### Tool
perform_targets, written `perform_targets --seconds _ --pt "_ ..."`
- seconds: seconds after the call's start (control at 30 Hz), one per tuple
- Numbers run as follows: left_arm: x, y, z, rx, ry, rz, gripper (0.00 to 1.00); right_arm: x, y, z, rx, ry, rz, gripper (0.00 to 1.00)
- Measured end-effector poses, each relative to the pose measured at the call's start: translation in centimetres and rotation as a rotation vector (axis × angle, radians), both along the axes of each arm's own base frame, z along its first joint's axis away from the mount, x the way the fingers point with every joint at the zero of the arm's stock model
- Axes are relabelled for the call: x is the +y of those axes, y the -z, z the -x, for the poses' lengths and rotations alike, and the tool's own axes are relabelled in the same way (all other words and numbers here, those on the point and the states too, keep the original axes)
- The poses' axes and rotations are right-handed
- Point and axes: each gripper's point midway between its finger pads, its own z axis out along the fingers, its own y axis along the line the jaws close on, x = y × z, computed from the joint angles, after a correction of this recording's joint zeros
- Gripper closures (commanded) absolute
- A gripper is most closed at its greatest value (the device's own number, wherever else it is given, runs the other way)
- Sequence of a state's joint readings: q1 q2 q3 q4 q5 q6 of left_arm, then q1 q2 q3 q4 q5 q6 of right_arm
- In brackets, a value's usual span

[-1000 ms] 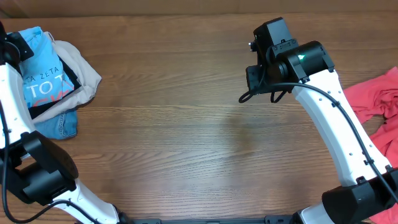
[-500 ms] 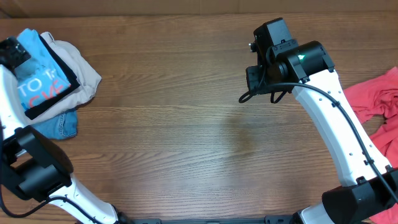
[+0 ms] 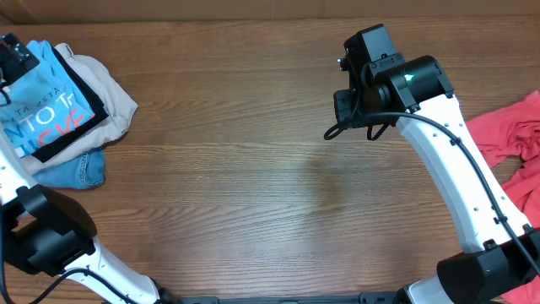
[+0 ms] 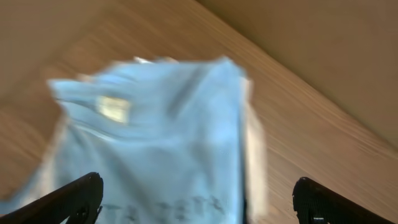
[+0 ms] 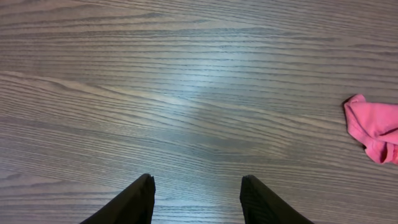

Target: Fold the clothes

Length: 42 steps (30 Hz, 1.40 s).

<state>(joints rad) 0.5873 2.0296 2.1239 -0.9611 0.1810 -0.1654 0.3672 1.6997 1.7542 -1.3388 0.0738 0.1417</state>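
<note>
Blue shirt folded atop pile, far-left desk corner; red shirt crumpled, right edge, pending. Left gripper, right gripper: spread, empty.

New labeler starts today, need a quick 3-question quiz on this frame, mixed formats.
1. True or false: the right gripper is holding the coral-red T-shirt.
2. Where does the sky-blue T-shirt lie? A) on top of a pile of clothes at the table's far-left corner; B) at the table's centre; C) under the right arm.
3. Fill in: the left gripper hangs over the sky-blue T-shirt with its jaws ____.

Key
1. False: it is over bare table with nothing between its fingers, and the coral-red T-shirt lies at the right edge.
2. A.
3. Open.
</note>
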Motion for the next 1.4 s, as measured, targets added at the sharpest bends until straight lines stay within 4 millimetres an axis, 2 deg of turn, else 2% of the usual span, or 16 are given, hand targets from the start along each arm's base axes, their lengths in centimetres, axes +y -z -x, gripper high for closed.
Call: perform_targets --seconds 0.17,0.33,0.37,0.57,0.73,0.87,1.0,1.13,1.23,1.3,1.4 --pt "-5.0 1.4 -0.1 0.062 0.124 0.106 0.00 0.1 0.0 0.0 0.003 0.004 -0.006 0.35" --pt "-11.2 2.7 0.1 0.166 0.271 0.149 0.00 0.2 0.0 0.0 0.000 0.009 -0.013 0.04" --pt "-12.6 2.9 0.2 0.190 0.306 0.152 0.00 0.2 0.0 -0.1 -0.002 0.010 -0.014 0.00" --pt "-20.4 2.2 -0.6 0.246 0.491 0.075 0.00 0.6 -0.6 -1.3 -0.058 0.004 -0.032 0.00" --pt "-26.6 0.6 -0.4 0.260 0.643 -0.042 0.00 1.0 -1.9 -4.0 -0.167 0.028 -0.082 0.00" --pt "-31.0 -0.8 1.0 0.258 0.757 -0.102 0.00 -0.8 -3.0 -6.3 -0.239 0.108 -0.130 0.00" --pt "-33.1 -1.7 2.5 0.272 0.815 -0.125 0.00 -4.6 -3.0 -7.3 -0.235 0.210 -0.159 0.00" --pt "-33.6 -1.4 3.5 0.307 0.836 -0.128 0.00 -8.6 -1.7 -5.8 -0.144 0.328 -0.144 0.00" --pt "-33.3 -1.5 4.7 0.345 0.832 -0.131 0.00 -10.6 -1.4 -4.3 -0.092 0.392 -0.135 0.00" --pt "-32.9 -1.9 6.0 0.371 0.817 -0.134 0.00 -11.3 -2.2 -3.1 -0.085 0.419 -0.136 0.00" --pt "-32.5 -4.2 7.5 0.330 0.792 -0.151 0.00 -11.5 -4.8 -1.5 -0.152 0.423 -0.153 0.00"
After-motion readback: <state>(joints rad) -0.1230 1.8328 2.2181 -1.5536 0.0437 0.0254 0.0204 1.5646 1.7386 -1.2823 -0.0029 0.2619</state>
